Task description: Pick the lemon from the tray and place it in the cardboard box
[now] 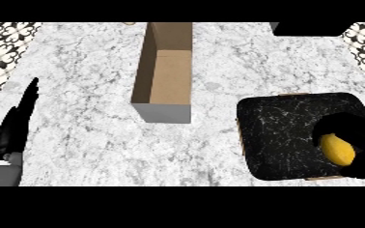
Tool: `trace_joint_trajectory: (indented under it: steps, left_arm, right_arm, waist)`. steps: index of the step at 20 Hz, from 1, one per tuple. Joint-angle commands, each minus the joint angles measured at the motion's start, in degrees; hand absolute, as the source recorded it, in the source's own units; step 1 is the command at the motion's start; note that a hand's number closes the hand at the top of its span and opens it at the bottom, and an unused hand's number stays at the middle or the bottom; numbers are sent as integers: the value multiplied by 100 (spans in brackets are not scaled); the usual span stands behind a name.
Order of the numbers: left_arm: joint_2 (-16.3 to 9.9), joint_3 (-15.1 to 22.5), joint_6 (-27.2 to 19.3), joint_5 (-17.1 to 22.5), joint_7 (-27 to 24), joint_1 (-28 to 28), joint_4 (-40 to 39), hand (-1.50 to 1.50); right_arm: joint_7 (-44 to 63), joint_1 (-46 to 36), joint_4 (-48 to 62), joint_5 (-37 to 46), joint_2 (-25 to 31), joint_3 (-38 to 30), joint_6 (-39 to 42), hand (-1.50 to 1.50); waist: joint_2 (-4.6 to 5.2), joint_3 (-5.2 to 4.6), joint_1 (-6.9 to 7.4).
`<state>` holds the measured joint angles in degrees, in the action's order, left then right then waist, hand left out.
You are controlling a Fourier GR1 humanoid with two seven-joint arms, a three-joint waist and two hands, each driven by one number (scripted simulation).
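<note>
Right hand (341,125) is curling round the lemon (338,149) over the tray (278,135); left hand (18,121) is resting open at the left edge; box (165,77) is standing apart.

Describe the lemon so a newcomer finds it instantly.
Start at the white marble counter, then the black tray at its near right. At the tray's right edge lies the lemon, the only yellow thing, with the right hand curled round it.
</note>
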<state>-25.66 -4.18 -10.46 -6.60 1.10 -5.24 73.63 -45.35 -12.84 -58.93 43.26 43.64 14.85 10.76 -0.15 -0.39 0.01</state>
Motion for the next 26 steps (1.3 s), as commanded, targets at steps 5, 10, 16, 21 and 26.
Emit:
trace_joint_trajectory:
  steps: [5, 10, 16, 21, 26]
  left_arm:
    - [285, 61, -134, -296, -28, -252, -326, 0]
    - [202, 66, 55, -214, 123, -314, 25, 0]
    - [399, 387, 114, -339, 379, -573, 203, 0]
    - [216, 160, 128, -306, 234, -393, 108, 0]
    - [114, -127, 253, -144, -149, -328, -281, 0]
  right_arm:
    - [-160, -305, 257, 42, -286, -688, -787, 150]
    - [311, -1763, 664, 293, -956, -530, -640, 150]
    - [100, -3457, 2042, 552, -1275, -686, -908, 150]
    - [-667, -4203, 2549, -31, -1458, -1308, -1096, 150]
    - [-1407, -4640, 2978, -153, -1898, -1394, -1233, 150]
  waist:
    - [23, 40, -9]
    - [83, 47, 281]
    - [173, 64, 557]
    - [140, 57, 435]
    - [117, 42, 283]
